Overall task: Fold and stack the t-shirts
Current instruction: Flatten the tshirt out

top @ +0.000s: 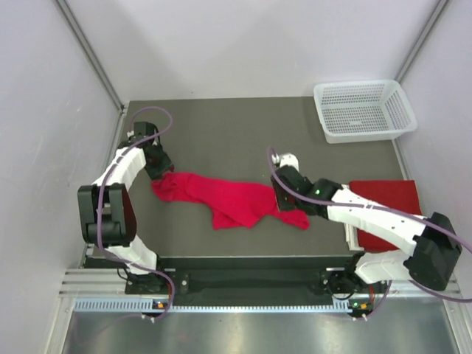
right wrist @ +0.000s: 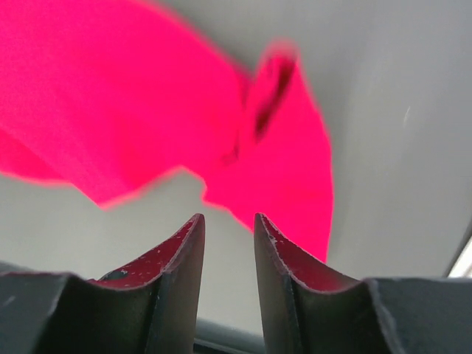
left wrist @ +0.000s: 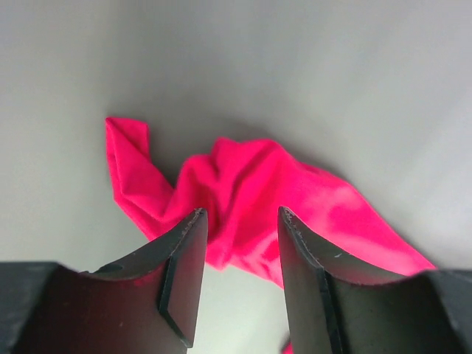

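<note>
The left end effector stood with its jaws partly apart, gripping nothing, just above one bunched end of a crumpled red t-shirt. The right end effector showed a narrower, empty gap over the other end. The shirt lay strung out between them on the worktop. To the right end effector's right lay a folded red t-shirt. A white basket sat farther off, well apart.

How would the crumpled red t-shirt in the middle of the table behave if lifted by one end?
Probably floppy: the red t-shirt lies bunched in soft wrinkles, so it would likely drape and hang. It looks thin, so it is likely light for its size. Pushed, it would probably bunch up further rather than slide whole.
</note>
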Controlling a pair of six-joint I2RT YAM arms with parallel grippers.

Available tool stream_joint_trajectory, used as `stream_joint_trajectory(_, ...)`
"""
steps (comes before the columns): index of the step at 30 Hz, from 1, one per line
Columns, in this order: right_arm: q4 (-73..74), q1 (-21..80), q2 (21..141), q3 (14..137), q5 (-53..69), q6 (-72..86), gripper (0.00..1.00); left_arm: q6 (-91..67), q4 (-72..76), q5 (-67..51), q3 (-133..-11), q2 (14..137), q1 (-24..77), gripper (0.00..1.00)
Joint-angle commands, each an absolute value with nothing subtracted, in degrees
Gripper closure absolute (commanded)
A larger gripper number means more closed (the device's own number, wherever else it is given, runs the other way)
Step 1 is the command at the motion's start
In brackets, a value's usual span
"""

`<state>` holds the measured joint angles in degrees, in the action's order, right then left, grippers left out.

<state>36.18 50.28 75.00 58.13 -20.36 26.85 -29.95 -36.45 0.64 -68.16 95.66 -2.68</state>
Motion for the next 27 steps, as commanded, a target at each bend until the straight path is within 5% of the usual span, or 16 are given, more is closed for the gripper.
stream_joint_trajectory(1,33.32,52.91,72.08,50.46,-21.71,31.37,0.66,-28.92,-37.0,-1.92,-69.17,89.05,-2.64,0.52)
stream_joint_trajectory(9,24.44,56.07,76.63,47.28,-22.85,30.06,0.69,-28.65,-33.22,-15.28,-62.14,82.45,-2.02,0.51)
stream_joint_trajectory(27,27.24,61.0,91.58,53.79,-35.5,32.34,0.75,-27.33,-33.22,-16.09,-59.41,80.77,-1.41,0.51)
